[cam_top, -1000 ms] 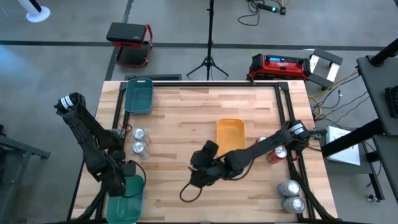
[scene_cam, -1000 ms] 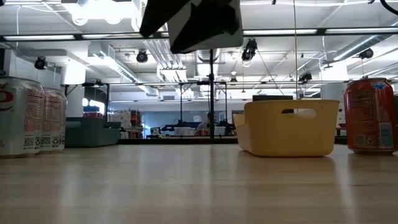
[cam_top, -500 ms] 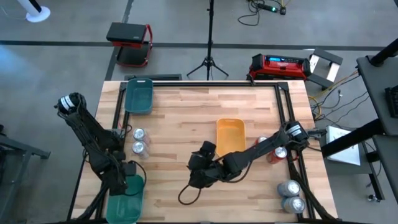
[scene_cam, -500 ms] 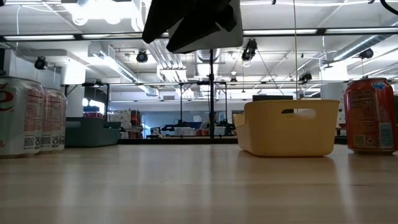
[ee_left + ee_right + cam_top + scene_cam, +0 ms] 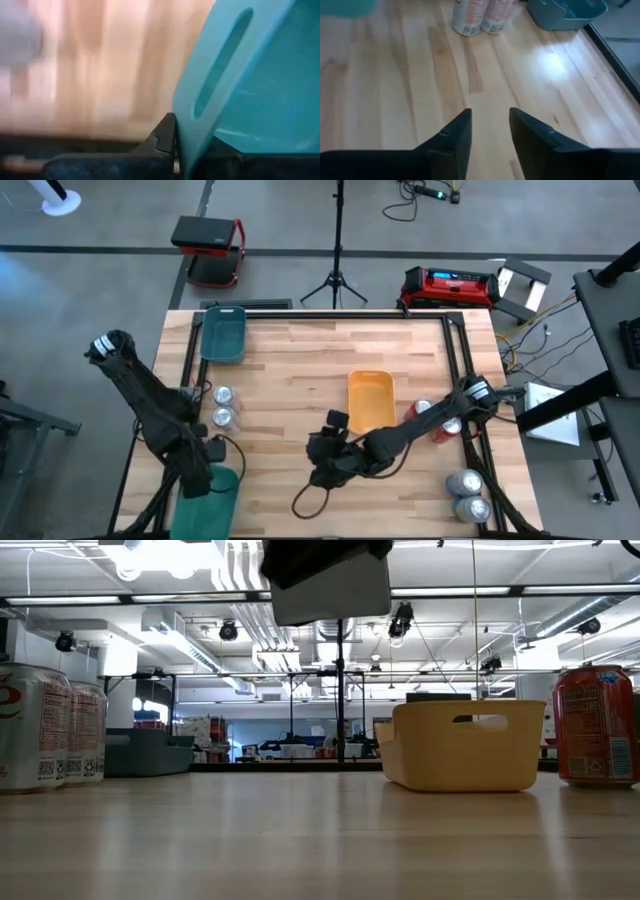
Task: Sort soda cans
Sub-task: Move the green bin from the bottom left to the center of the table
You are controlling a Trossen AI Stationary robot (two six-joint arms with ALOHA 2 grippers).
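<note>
The right claw [image 5: 326,463] hangs empty over mid-surface, fingers narrowly apart. The two upright silver cans [image 5: 223,407] stand ahead of it, nearer the left claw [image 5: 205,455], which grips the green tray [image 5: 222,492].

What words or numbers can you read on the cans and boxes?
None can be read for sure.
Two silver cans: a red mark, small square codes and tiny print, too small to read.
Red can: pale patches and tiny print, too blurred to read.
Yellow tray, teal tray, green tray: no writing shows.
Red box on the floor: a label, too small to read.
</note>
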